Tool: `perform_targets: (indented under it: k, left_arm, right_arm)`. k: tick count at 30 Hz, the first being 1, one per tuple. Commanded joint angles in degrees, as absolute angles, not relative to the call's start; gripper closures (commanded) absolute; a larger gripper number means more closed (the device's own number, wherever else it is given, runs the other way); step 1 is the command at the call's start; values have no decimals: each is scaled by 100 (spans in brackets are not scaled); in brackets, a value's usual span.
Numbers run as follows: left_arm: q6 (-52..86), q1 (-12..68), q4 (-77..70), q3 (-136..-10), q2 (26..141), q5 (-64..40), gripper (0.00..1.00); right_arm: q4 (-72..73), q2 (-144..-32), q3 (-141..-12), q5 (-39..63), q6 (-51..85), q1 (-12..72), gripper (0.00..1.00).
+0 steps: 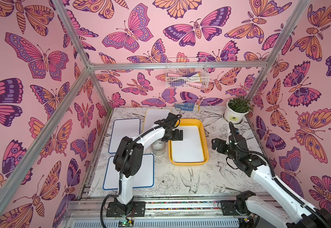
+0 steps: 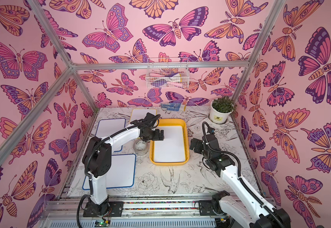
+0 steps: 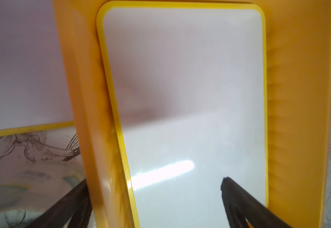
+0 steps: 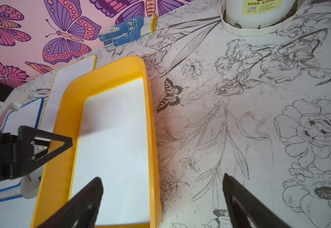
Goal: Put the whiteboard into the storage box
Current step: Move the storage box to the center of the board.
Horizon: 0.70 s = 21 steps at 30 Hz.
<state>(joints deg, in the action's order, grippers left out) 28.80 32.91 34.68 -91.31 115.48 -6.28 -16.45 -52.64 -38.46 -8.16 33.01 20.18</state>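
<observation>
Whiteboard (image 1: 188,147) in storage box (image 1: 204,142); left pincer (image 1: 180,135) spread wide, empty.

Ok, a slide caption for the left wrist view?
Open left gripper above a yellow-framed whiteboard lying in the storage box.

Left arm (image 1: 148,136) extends forward from a raised elbow, left gripper (image 1: 177,135) tipped downward, jaws spread wide. Right arm (image 1: 263,177) angles inward, right gripper (image 1: 216,145) likewise parted and empty.
</observation>
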Motion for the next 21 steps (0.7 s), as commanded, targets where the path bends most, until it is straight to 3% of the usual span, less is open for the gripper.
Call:
perform_targets:
  k: [1, 15, 21]
  left_arm:
    - [2901, 3282, 3459, -9387, 11793, -881, 0]
    - [3810, 4535, 2514, -11012, 12910, -2003, 3]
    - [3783, 4385, 2170, -10511, 12296, -2161, 3]
  right_arm:
    - [-2053, -4994, -3783, -1056, 3394, 2057, 4]
    - [-2666, -4251, -3571, -1730, 3779, 2041, 4]
    - [-2645, -4535, -3771, -1661, 3587, 2039, 4]
